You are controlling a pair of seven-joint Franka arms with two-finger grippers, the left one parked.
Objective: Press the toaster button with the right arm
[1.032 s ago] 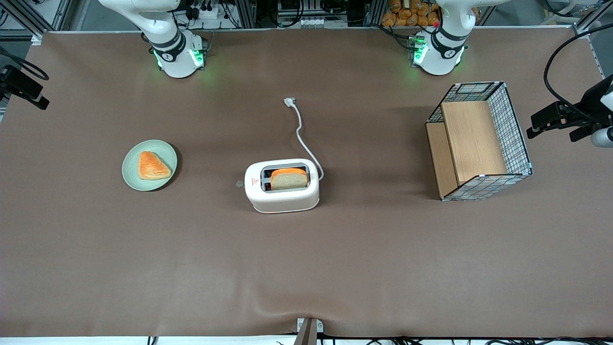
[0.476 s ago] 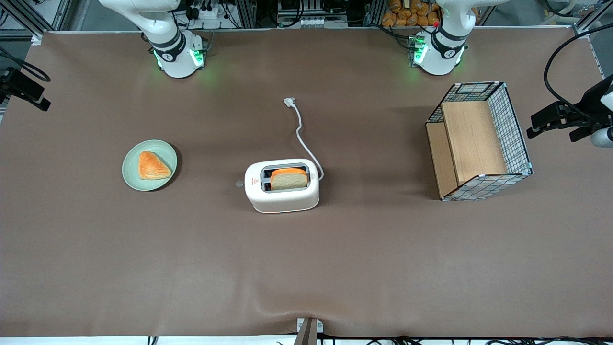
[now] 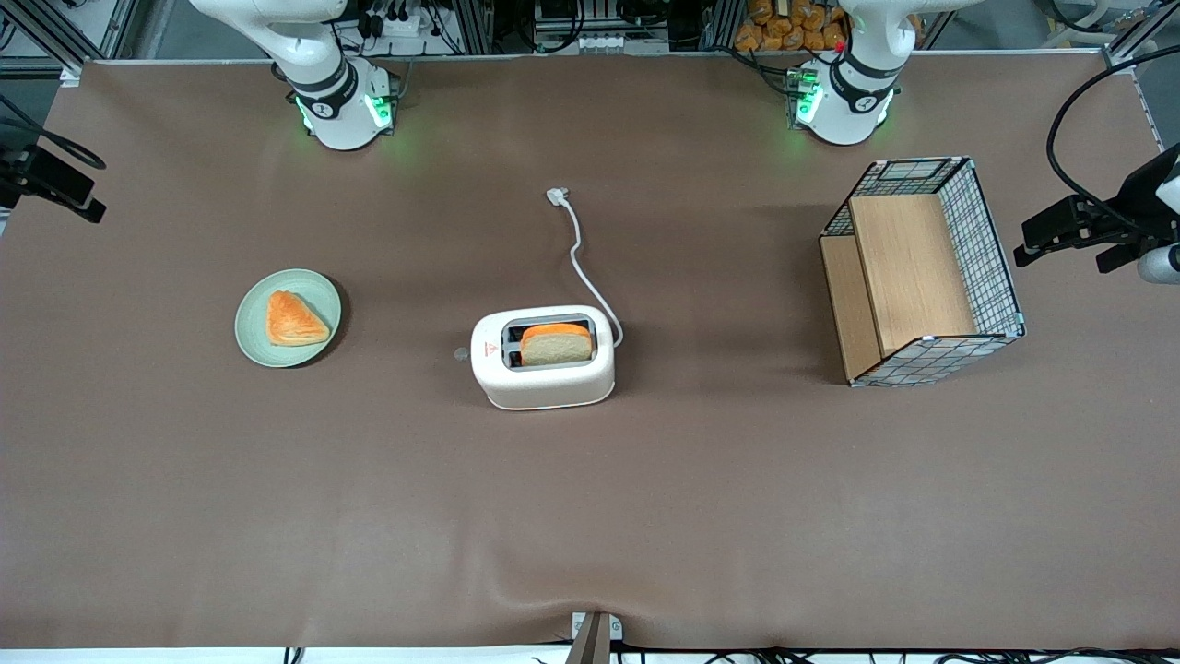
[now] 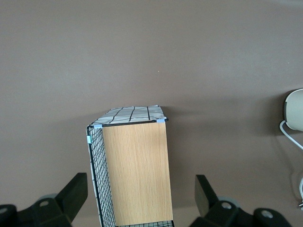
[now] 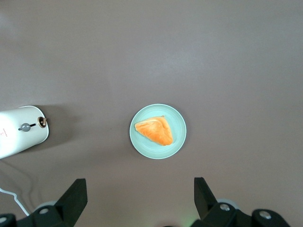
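Note:
The white toaster (image 3: 544, 358) stands mid-table with a slice of bread (image 3: 557, 344) in the slot nearer the front camera. Its white cord (image 3: 581, 258) runs away from the front camera. The toaster button (image 3: 461, 353) is a tiny grey knob on the short end that faces the working arm's end of the table. It also shows in the right wrist view (image 5: 24, 126), on the toaster (image 5: 21, 131). My right arm (image 3: 318, 55) reaches out sideways. Its gripper (image 3: 64, 189) is open and empty, high over the table edge, far from the toaster. In the right wrist view the plate shows ahead of the gripper (image 5: 139, 201).
A green plate (image 3: 288, 318) with a triangular pastry (image 3: 295, 319) lies between the gripper and the toaster, also in the right wrist view (image 5: 158, 131). A wire basket with a wooden shelf (image 3: 922, 272) stands toward the parked arm's end. A small dark dial (image 5: 42, 122) sits below the button.
The gripper has shifted slightly toward the front camera and inward over the table edge. Toaster, plate and basket have not moved.

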